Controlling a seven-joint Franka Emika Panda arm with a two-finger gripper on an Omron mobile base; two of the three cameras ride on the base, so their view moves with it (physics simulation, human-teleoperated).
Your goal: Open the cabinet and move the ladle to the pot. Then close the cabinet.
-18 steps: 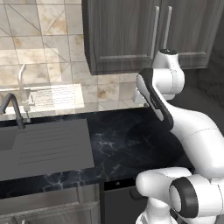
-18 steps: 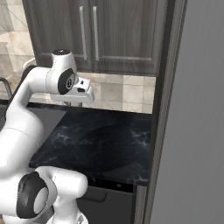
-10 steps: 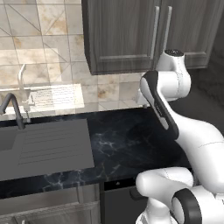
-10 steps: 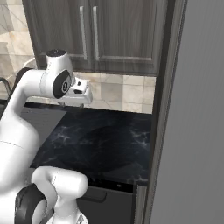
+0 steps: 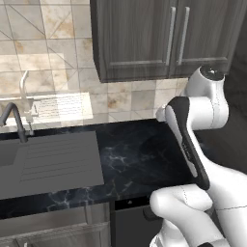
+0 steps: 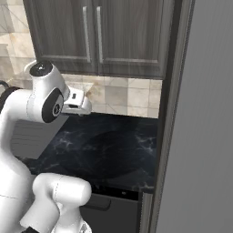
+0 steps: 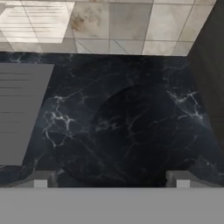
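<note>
Since the earlier frames the arm has been drawn back slightly from the cabinet [image 5: 169, 36], doors shut. The fingers [image 7: 111, 179] are spread wide, empty, aimed at the black counter [image 7: 127, 127]; the vertical door handles [image 6: 92, 34] lie above the hand, outside its view.

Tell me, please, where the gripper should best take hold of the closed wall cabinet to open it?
Probably on one of the cabinet's long vertical bar handles, coming straight at the door front with the open gripper spanning the bar sideways. The bars stand off the flat doors, both shut, and offer the only graspable edge.
</note>
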